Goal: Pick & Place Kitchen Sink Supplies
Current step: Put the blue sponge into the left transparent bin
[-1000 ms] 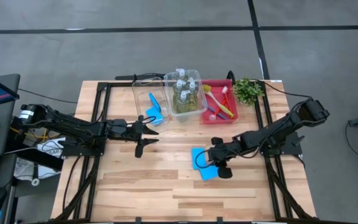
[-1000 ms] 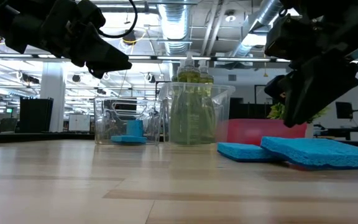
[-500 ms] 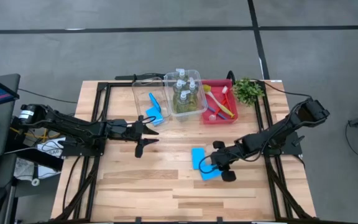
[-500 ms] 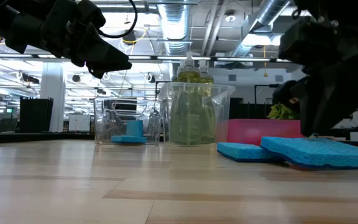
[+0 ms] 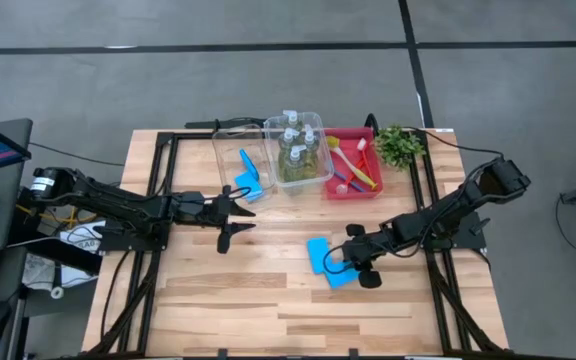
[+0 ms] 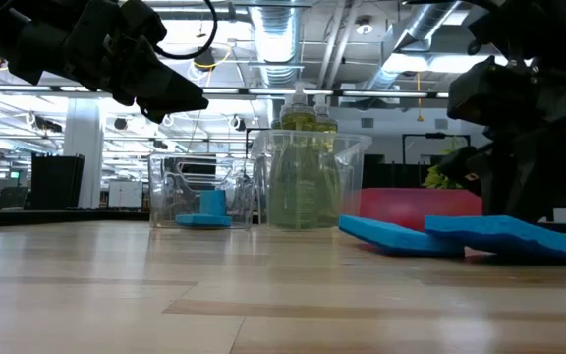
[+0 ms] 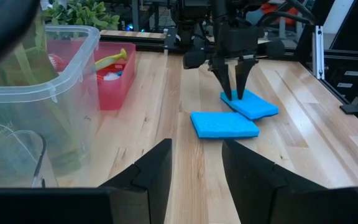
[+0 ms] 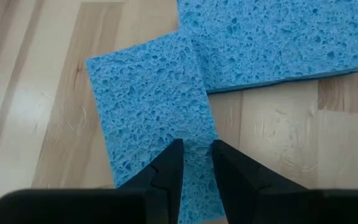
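Observation:
Two flat blue sponges lie on the wood table, overlapping at a corner: one [image 5: 317,252] farther left, the other [image 5: 340,278] nearer the right arm. My right gripper [image 8: 196,168] stands on the nearer one [image 8: 154,106], pointing steeply down with its fingers a narrow gap apart. My left gripper [image 5: 236,206] hovers open above the table's left half, in front of the clear bins, touching nothing. Small bottles of yellow-green liquid [image 5: 296,150] stand in one bin. Another blue sponge [image 5: 248,178] leans in the bin beside it. Brushes [image 5: 356,162] lie in the red tray. My right gripper has both fingertips [image 7: 230,94] on the sponge's top face [image 8: 194,140], near its edge toward the right arm. It comes from above, slanting in from the table's right. Nothing is pinched between the fingers. The sponge sits tilted, its left end raised [image 6: 440,224].
Two clear bins [image 5: 268,135] and the red tray [image 5: 370,190] stand in a row at the table's far side, with a small leafy plant [image 5: 399,145] at the far right. Black frame rails [image 5: 430,200] run along both sides.
My right gripper has drawn back to the right, toward its own base, and tilted to point more steeply down onto the nearer sponge. In the low view both loose sponges, flat before, now sit tilted with their left ends raised. My left arm has kept still.

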